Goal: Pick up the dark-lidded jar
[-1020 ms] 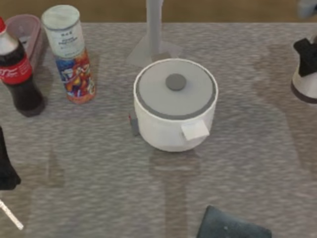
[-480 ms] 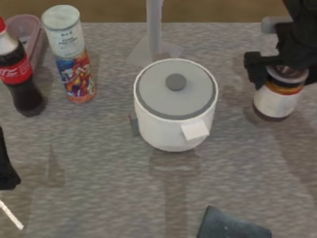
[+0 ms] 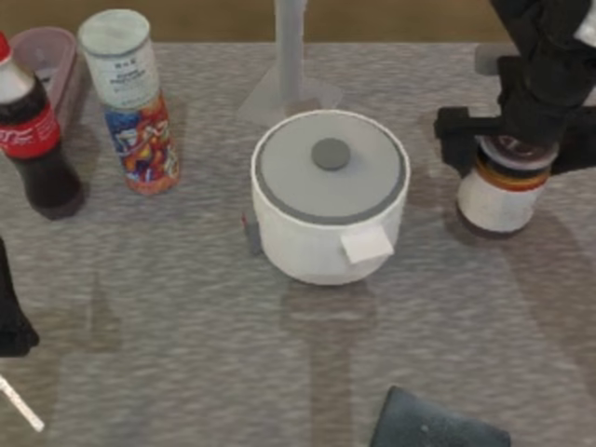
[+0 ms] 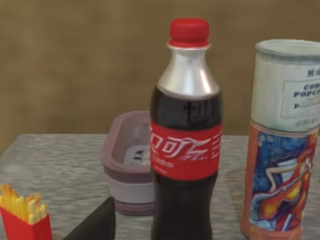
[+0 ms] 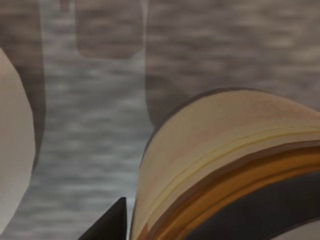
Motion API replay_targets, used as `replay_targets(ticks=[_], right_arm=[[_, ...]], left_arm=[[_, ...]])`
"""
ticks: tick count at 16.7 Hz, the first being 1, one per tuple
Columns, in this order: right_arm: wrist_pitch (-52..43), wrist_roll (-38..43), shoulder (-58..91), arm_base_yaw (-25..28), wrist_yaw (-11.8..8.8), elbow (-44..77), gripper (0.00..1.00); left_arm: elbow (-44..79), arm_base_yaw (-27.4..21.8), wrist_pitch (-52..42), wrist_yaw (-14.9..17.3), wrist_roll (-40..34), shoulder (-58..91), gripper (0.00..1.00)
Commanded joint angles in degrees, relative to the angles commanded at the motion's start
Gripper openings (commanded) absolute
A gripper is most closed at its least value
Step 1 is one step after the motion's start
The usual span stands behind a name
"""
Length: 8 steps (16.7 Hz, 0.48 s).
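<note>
The dark-lidded jar point(image 3: 498, 200), with a white label and an orange-brown band, is at the table's right, level with the white pot. My right gripper point(image 3: 517, 140) comes down over it from above, its black fingers point(image 3: 458, 132) on either side of the lid, shut on the jar. Most of the lid is hidden under the gripper. In the right wrist view the jar point(image 5: 225, 165) fills the lower right, with one black finger point(image 5: 110, 225) against its side. My left gripper point(image 3: 11, 317) is parked at the table's left edge, open.
A large white pot with a grey lid point(image 3: 331, 191) stands at the centre, just left of the jar. A tall colourful canister point(image 3: 135, 102), a cola bottle point(image 3: 33, 130) and a mauve tub point(image 3: 56, 60) stand at back left. A dark pad point(image 3: 438, 424) lies at the front.
The right gripper and the jar have moved together leftward from the table's right edge toward the pot. The left arm has stayed still.
</note>
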Motion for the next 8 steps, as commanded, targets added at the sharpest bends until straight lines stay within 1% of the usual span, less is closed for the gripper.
replay_targets(ticks=[3, 8], right_arm=[[0.8, -0.1, 0.5, -0.2, -0.2, -0.4, 0.00], [7.7, -0.1, 3.0, -0.2, 0.0, -4.7, 0.00]], left_arm=[[0.0, 0.0, 0.0, 0.0, 0.0, 0.0, 1.00], [0.0, 0.0, 0.0, 0.0, 0.0, 0.0, 1.00]])
